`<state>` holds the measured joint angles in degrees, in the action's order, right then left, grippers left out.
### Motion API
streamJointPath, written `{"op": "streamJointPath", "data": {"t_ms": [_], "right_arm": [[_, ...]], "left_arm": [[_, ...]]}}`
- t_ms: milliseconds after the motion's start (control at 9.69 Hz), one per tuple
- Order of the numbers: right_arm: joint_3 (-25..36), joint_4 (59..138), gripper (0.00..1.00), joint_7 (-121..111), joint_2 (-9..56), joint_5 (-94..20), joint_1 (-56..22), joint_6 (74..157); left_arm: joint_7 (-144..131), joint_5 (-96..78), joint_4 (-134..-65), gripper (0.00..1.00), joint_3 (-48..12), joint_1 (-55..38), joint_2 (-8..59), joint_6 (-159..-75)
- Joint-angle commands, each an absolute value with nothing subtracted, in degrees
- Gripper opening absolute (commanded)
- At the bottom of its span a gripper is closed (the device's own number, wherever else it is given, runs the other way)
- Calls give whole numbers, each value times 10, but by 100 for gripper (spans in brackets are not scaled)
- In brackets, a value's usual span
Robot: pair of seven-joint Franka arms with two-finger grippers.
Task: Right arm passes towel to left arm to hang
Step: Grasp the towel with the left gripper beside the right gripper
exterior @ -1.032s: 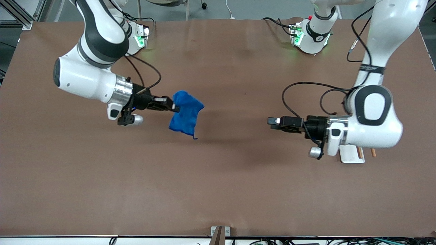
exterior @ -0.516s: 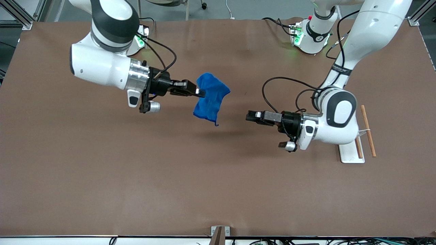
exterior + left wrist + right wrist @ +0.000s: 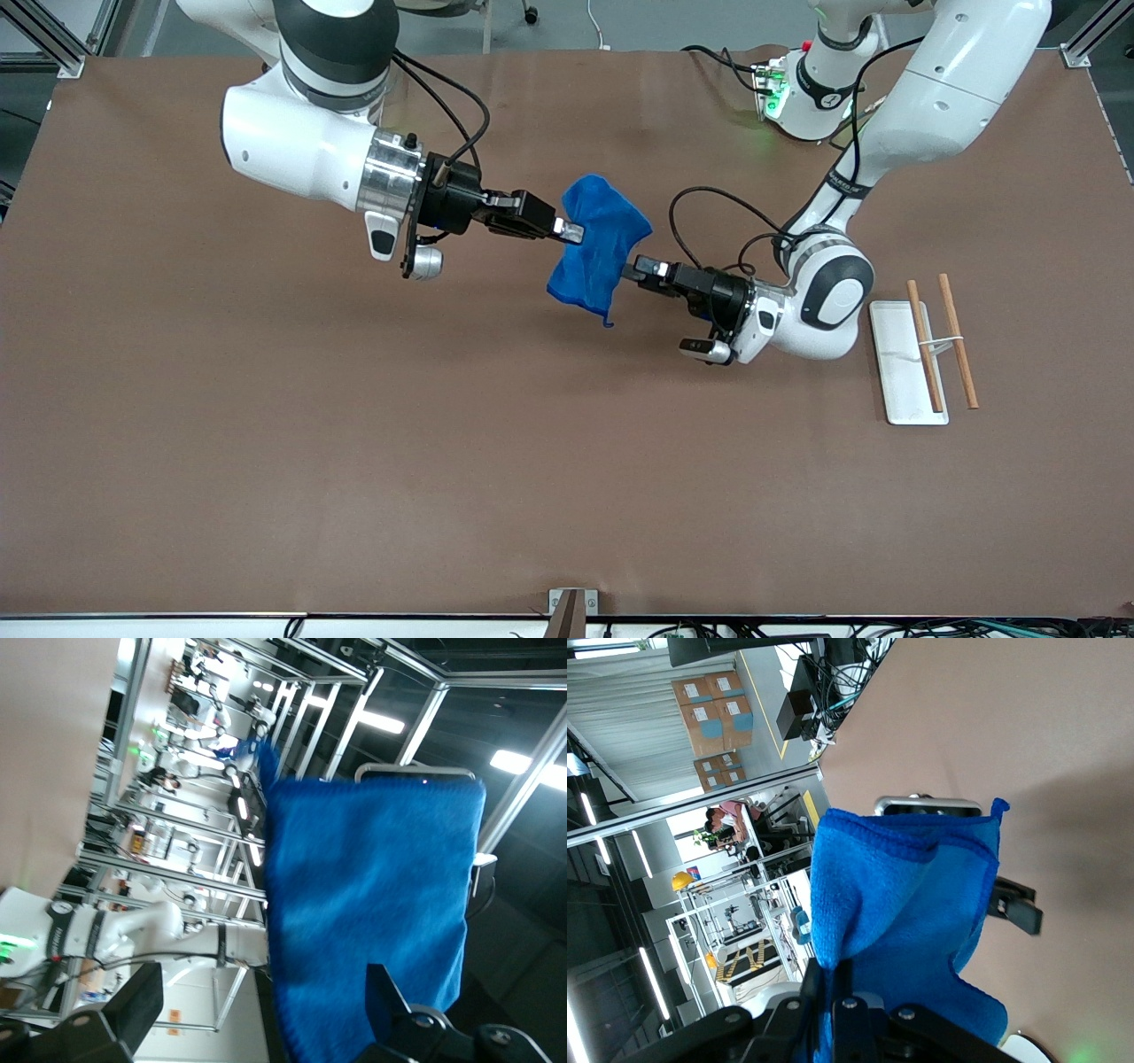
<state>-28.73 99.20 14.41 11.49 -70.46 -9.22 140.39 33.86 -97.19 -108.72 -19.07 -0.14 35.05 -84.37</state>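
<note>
Right hand (image 3: 567,232) pinches small bright blue microfibre towel (image 3: 598,248) mid-air over brown table (image 3: 266,443), left hand (image 3: 634,268) spread at its hanging edge; risk: right releases before left clamps, or left nips only hem, towel drops.

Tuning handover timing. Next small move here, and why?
Probably close the left gripper on the blue towel. Its fingers stand open either side of the hanging cloth, while the right gripper is shut on the towel's opposite edge, above the table.
</note>
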Motion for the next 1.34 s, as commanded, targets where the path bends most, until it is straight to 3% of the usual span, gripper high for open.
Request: {"op": "streamJointPath", "data": {"t_ms": [0, 310, 516, 826, 1032, 1239], "right_arm": [[-287, 979, 0, 149, 124, -716, -98, 1411], [-288, 980, 0, 149, 124, -716, -98, 1411], [-287, 980, 0, 149, 124, -716, -98, 1412], [-287, 981, 0, 149, 124, -716, -101, 1412], [-287, 981, 0, 149, 124, -716, -101, 1412], [-287, 981, 0, 149, 124, -716, -101, 1412]], "left_arm": [[356, -996, -1119, 95, -194, 6, 358, -820], [356, -1011, -1112, 74, -194, 4, 361, -809], [356, -1026, -1088, 68, -194, -3, 377, -809], [353, -1047, -1048, 68, -194, -9, 407, -811], [353, -1048, -1045, 52, -193, -11, 410, -813], [352, -1048, -1042, 21, -192, -9, 410, -815]]}}
